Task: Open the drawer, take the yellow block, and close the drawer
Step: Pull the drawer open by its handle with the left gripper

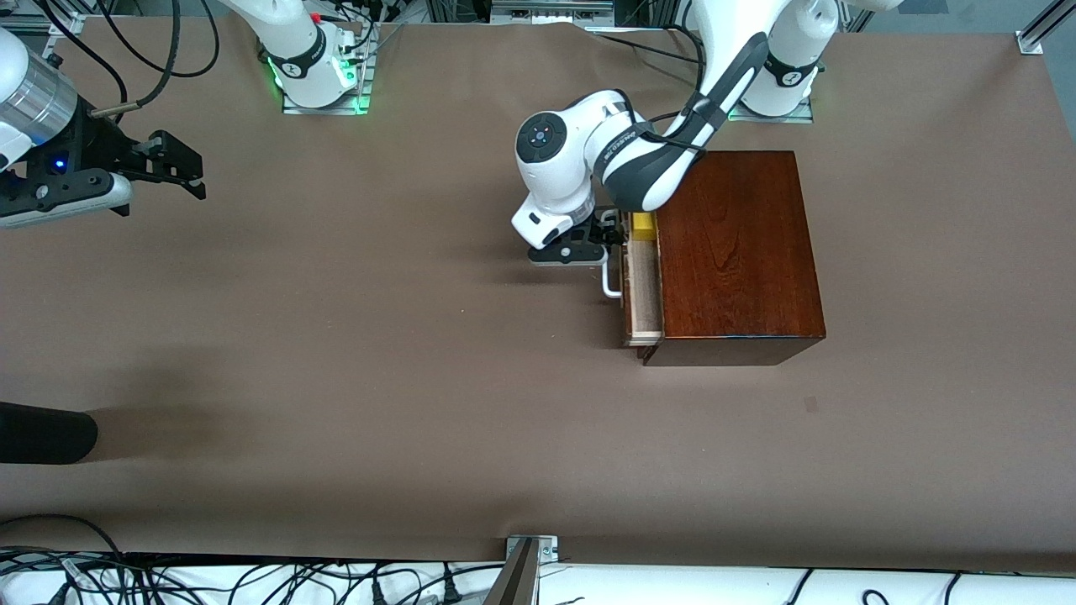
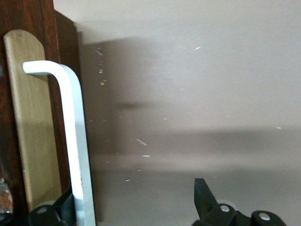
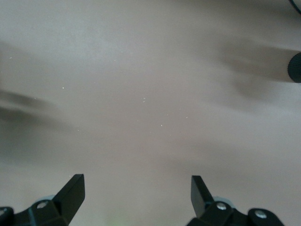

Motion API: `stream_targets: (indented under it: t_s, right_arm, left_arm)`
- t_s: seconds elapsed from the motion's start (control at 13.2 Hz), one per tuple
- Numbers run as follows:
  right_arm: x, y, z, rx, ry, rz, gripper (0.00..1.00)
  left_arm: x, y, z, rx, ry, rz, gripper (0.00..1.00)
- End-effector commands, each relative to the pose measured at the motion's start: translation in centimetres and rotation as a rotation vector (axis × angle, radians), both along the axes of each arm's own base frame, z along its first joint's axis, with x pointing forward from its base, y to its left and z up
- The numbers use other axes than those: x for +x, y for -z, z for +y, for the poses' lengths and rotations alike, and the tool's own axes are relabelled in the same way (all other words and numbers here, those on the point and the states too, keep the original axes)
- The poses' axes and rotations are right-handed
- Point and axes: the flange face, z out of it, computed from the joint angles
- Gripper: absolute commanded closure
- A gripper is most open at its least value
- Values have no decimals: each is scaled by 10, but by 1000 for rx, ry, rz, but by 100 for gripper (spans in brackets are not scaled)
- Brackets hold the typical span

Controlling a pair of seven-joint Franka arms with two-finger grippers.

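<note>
The dark mahogany box stands toward the left arm's end of the table. Its drawer is pulled partly out, showing a pale-wood tray and a white bar handle. The yellow block lies in the drawer at the end farthest from the front camera. My left gripper is open at the handle. In the left wrist view the handle lies between the fingers of the left gripper, close against one finger, beside the drawer. My right gripper is open and empty over bare table at the right arm's end and waits; the right wrist view shows it above the mat.
A dark rounded object juts in at the right arm's end of the table, nearer the front camera; it also shows in the right wrist view. Cables and a metal bracket lie along the near edge. The brown mat is bare in front of the drawer.
</note>
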Motion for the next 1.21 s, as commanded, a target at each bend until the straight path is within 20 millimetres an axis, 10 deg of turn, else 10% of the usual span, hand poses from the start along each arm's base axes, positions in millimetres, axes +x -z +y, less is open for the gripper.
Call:
stream_targets:
  t_s: [0.0,0.76,1.13]
  right_arm:
    - [-1,-5,-2,-10,6,9,0]
    - [0,-3,-10,-12,14,11,0]
    - [0,-2,-10,-12,19,13,0]
  left_arm:
    - [8,3,-43,-102,-2,-8,0]
    - [8,-31,-59,-166,-16,-9,0]
    - [10,-109,-35,-78,-12,0,0]
